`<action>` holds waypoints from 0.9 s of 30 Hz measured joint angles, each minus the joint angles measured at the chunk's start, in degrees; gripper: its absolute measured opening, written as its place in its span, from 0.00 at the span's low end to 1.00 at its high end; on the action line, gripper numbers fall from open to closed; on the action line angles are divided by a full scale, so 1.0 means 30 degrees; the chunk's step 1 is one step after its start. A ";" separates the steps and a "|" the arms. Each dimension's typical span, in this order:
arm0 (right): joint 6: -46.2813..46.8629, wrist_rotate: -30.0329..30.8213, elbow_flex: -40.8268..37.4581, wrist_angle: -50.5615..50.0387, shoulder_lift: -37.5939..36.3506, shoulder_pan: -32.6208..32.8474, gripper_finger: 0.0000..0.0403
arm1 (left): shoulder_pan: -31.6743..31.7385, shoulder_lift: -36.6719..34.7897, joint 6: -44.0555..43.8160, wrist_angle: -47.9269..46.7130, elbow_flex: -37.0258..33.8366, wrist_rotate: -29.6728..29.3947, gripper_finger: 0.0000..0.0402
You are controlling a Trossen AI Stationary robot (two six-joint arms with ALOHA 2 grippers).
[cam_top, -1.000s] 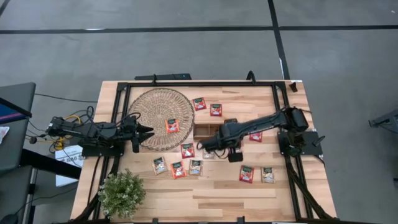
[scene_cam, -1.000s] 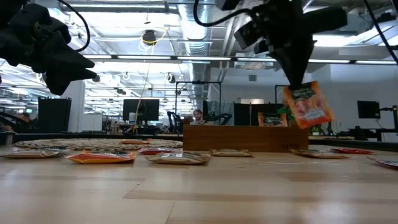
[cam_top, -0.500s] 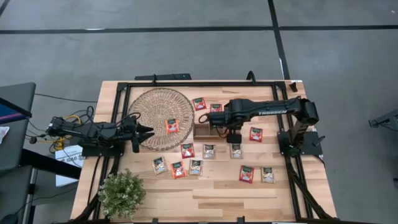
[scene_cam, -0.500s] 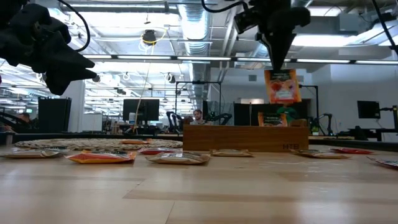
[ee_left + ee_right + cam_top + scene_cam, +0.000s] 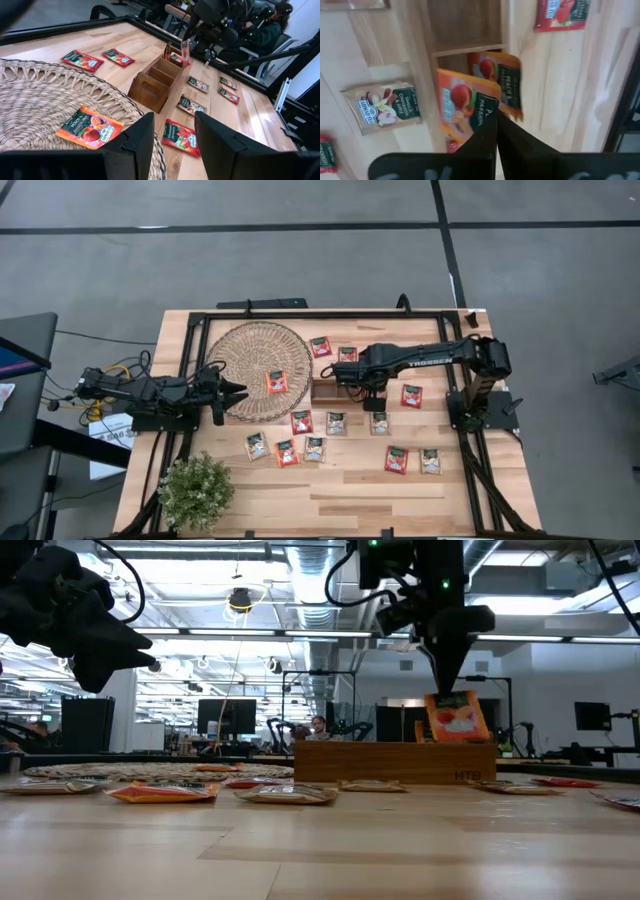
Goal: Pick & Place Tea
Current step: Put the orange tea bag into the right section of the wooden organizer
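One light, floppy sachet (image 5: 457, 718) hangs pinched by its top edge in our right tool (image 5: 441, 688); left tool (image 5: 232, 392) released.

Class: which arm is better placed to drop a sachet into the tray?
Right. Its gripper holds an orange sachet above the tray; the left gripper waits by the mat.

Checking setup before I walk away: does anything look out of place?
One orange sachet lies alone on the woven mat, away from the sachets on the table. Otherwise nothing: the right gripper holds an orange sachet over the wooden tray.
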 joint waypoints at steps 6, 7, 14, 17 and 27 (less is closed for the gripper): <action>0.0000 -0.0039 -0.0355 0.0741 0.0000 -0.0007 0.00 | 0.0002 0.0000 -0.0004 0.0004 0.0000 0.0004 0.33; 0.0000 -0.0036 -0.0358 0.0734 0.0000 -0.0007 0.00 | 0.0001 0.0000 0.0000 0.0004 0.0000 0.0000 0.33; -0.0047 -0.0002 -0.0362 0.0726 -0.0007 -0.0144 0.00 | 0.0001 0.0000 0.0007 0.0003 0.0000 0.0000 0.33; -0.0287 0.0205 -0.0362 0.0726 -0.0007 -0.0158 0.00 | 0.0007 0.0000 0.0015 0.0004 0.0000 0.0000 0.33; -0.0713 0.0459 -0.0362 0.0788 -0.0007 -0.0915 0.00 | 0.0002 0.0000 0.0022 -0.0001 0.0000 0.0000 0.33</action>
